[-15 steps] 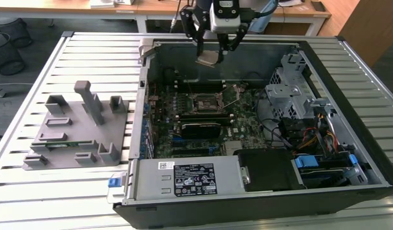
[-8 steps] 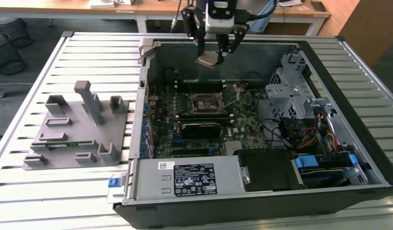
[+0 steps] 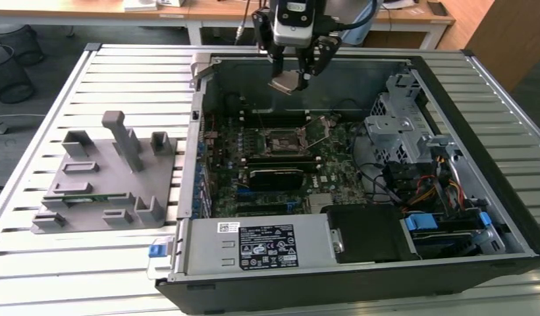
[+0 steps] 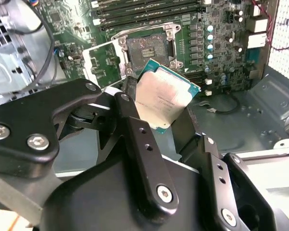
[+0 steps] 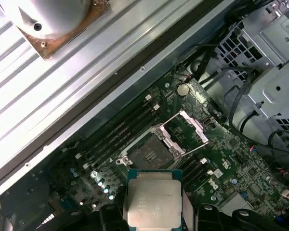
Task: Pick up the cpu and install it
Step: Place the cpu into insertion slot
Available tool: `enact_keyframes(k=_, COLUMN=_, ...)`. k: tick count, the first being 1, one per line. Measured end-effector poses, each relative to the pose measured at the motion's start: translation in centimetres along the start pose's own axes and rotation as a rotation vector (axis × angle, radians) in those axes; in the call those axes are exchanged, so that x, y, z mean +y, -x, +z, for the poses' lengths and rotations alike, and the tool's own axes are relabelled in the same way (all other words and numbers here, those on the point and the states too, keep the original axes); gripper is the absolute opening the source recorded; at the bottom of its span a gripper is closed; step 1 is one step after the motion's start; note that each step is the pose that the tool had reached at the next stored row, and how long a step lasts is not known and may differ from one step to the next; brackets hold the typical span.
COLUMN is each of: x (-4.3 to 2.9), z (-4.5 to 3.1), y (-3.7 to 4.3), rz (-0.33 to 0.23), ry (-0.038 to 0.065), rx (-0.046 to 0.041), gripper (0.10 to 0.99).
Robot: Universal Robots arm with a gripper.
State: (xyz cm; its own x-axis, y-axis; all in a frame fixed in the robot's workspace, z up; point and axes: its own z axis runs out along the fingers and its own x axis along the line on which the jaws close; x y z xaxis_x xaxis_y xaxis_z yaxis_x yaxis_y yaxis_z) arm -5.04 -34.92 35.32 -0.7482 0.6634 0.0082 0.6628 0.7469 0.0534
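Black fingers up close: your gripper clamps the cpu by opposite edges, upper middle of the exterior view, hanging above the open socket. Light, stiff, slick-topped, delicate underneath, I'd judge; grip the rim only. Motherboard and case lie beneath.

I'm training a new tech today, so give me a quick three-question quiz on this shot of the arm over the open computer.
1. True or false: the cpu already sits in the socket.
2. The gripper holds: A a screwdriver, B the cpu, C nothing?
3. Fill in: the socket's plate stands ___ (open or shut).
Key: 1 false, the gripper holds it above the socket. 2 B. 3 open.
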Motion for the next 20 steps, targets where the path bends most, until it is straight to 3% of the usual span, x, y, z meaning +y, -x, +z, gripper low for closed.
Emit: enact_keyframes(k=20, x=-0.02, z=0.37, y=0.0, rz=0.284, ry=-0.009, rx=-0.0251, gripper=0.537)
